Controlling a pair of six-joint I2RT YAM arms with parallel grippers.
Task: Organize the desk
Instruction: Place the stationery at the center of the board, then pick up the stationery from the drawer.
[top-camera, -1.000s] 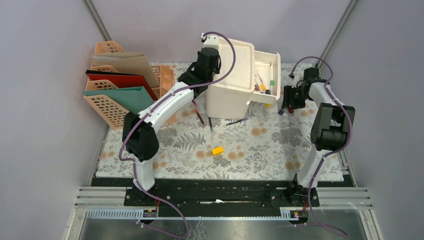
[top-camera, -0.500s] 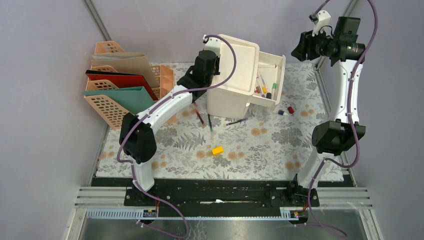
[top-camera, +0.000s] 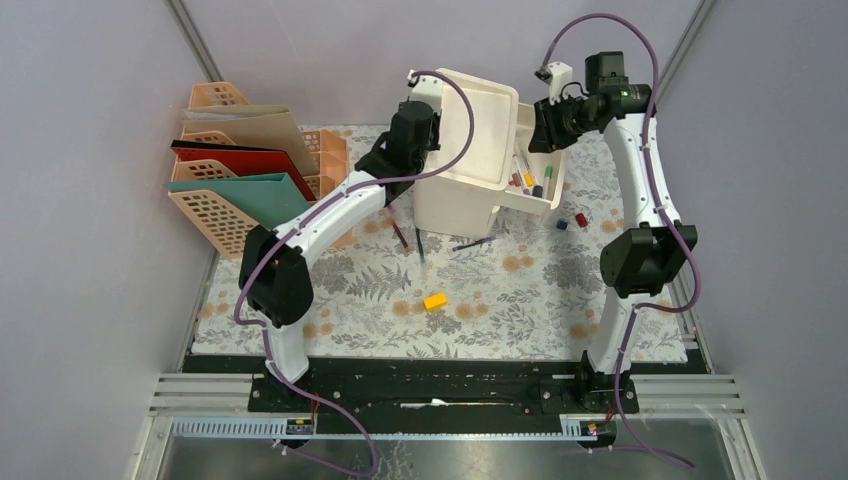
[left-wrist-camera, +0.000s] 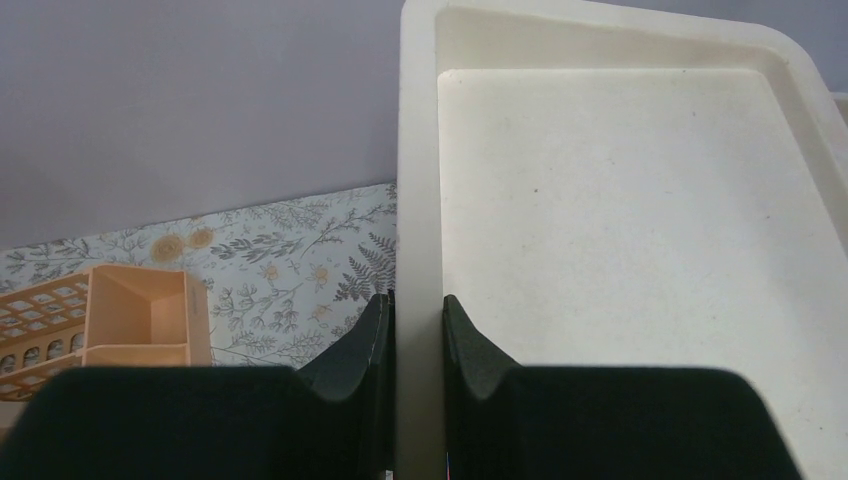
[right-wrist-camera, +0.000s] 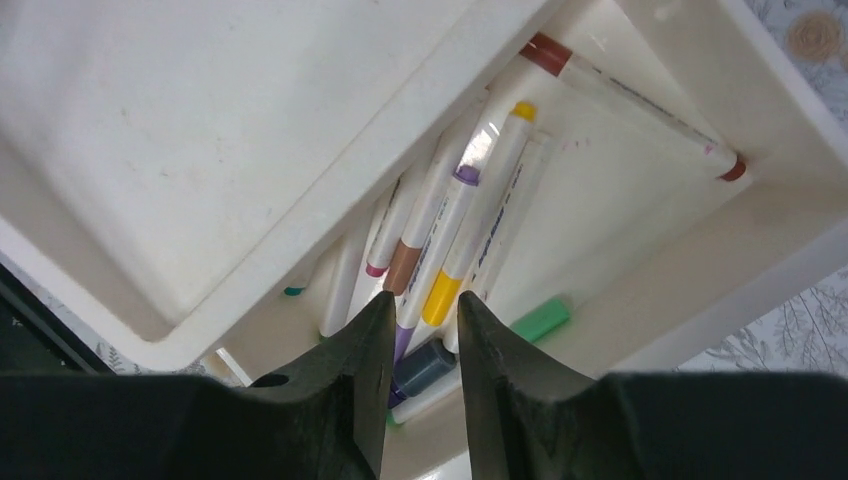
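Observation:
The desk (top-camera: 520, 300) is covered in pale fern-print cloth. A white drawer organizer (top-camera: 465, 130) stands at its back middle. My left gripper (top-camera: 425, 105) is shut on the left rim of the organizer's top tray (left-wrist-camera: 620, 200), one finger on each side of the wall (left-wrist-camera: 415, 305). The drawer (top-camera: 553, 165) is pulled out to the right and holds several markers (right-wrist-camera: 470, 230). My right gripper (top-camera: 540, 125) hovers over that drawer. Its jaws (right-wrist-camera: 423, 300) stand a narrow gap apart with nothing between them, the markers showing below.
Orange file racks with folders (top-camera: 240, 170) stand at the back left, a small orange box (left-wrist-camera: 140, 315) beside them. On the cloth lie a yellow block (top-camera: 434, 301), loose pens (top-camera: 421, 245) (top-camera: 473, 243) and small red (top-camera: 580, 219) and blue (top-camera: 562, 225) pieces.
My right arm rose from beside the small pieces to the back right, then swung left over the open drawer, its jaws narrowing. The left gripper kept its hold on the organizer's rim.

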